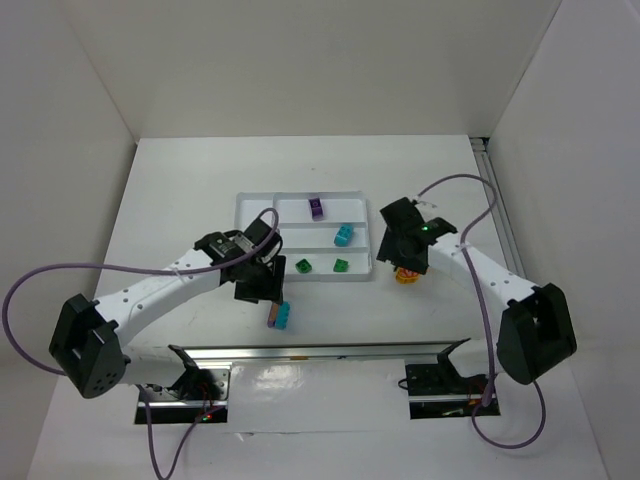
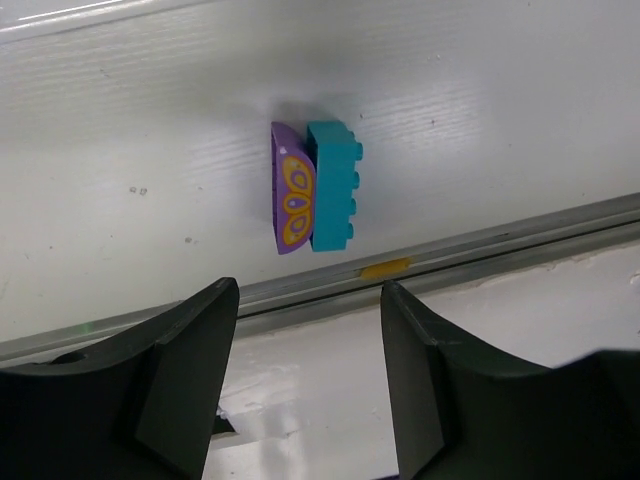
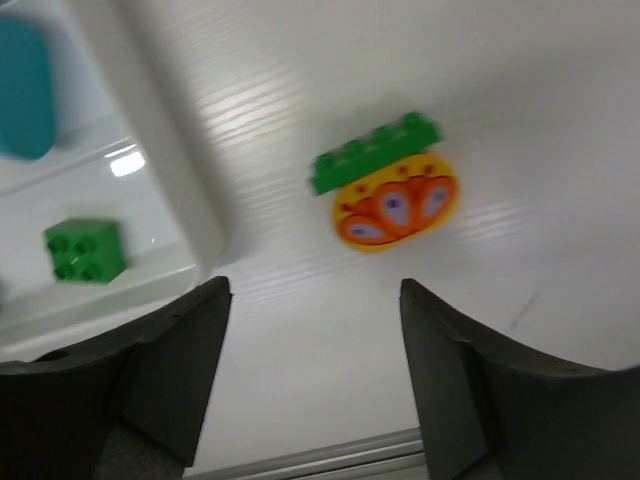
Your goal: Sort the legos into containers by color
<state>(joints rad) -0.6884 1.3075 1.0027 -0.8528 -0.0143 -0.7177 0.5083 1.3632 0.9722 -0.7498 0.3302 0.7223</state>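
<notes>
The white tray (image 1: 290, 193) holds a purple lego (image 1: 316, 208) in its top section, a cyan lego (image 1: 343, 236) in the middle and two green legos (image 1: 303, 266) in the bottom one. A purple piece with an orange pattern (image 2: 290, 190) joined to a cyan brick (image 2: 335, 185) lies on the table (image 1: 279, 316) in front of the tray. My left gripper (image 2: 310, 290) is open and empty just above it (image 1: 262, 285). A green brick (image 3: 375, 152) on an orange patterned piece (image 3: 395, 210) lies right of the tray (image 1: 407, 275). My right gripper (image 3: 315, 285) is open and empty over it (image 1: 400, 245).
The tray's right wall (image 3: 170, 170) is just left of the green and orange stack, with a green lego (image 3: 85, 250) inside it. A metal rail (image 2: 480, 245) runs along the table's near edge, close in front of the purple and cyan stack. White walls enclose the table.
</notes>
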